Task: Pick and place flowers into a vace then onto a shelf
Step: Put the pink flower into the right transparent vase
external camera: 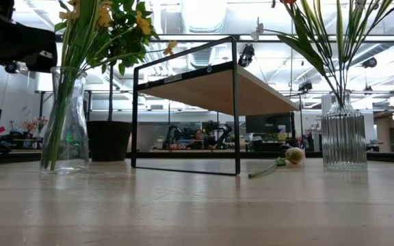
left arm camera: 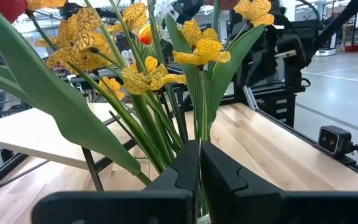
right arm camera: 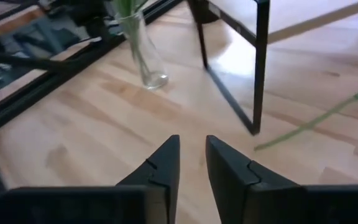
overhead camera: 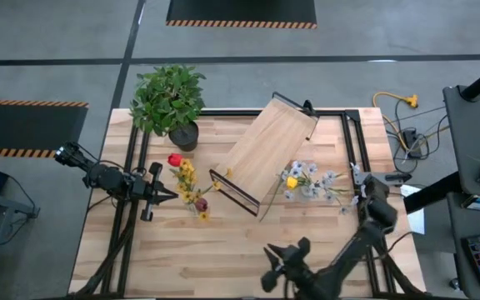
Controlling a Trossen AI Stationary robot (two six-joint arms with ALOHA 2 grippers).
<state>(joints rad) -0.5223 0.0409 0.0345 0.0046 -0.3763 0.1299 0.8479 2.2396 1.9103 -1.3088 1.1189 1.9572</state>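
The left gripper [overhead camera: 170, 193] is shut beside the flowers [overhead camera: 187, 182] left of the shelf [overhead camera: 269, 150], while the right gripper [right arm camera: 192, 163] hovers narrowly parted above the table [right arm camera: 104, 130].

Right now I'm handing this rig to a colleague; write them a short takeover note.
Left gripper: fingers shut, beside the smooth vase of yellow and red flowers.
Right gripper: fingers nearly closed, empty, above bare table.
Shelf: mid-table, nothing on it.
Ribbed vase: right of the shelf, already holding stems.
One loose flower lies on the table near the ribbed vase.
Left: vase that flower, lift vases onto the shelf.
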